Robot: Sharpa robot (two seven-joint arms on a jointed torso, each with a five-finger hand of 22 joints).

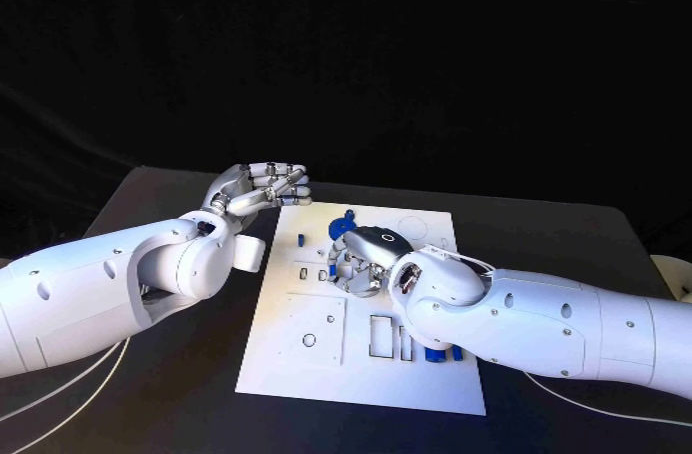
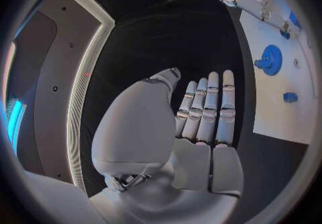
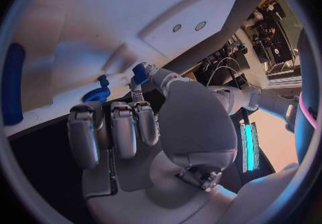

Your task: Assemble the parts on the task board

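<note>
Near me, blue parts [image 1: 428, 352] on the white task board [image 1: 310, 359] are half hidden under my right arm. Over the board's middle, my right hand [image 1: 364, 259] pinches a small blue part [image 3: 139, 73]. A blue gear [image 1: 343, 223] lies just beyond. Past the board's far corner, my left hand [image 1: 260, 187] holds nothing, fingers flat together.

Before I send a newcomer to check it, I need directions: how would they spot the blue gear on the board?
Start at the white task board on the black table. Go towards its far edge, just beyond the right hand, whose fingers pinch a small blue part. The blue gear lies there: round and toothed, unlike the small blocky blue parts beside it.
</note>
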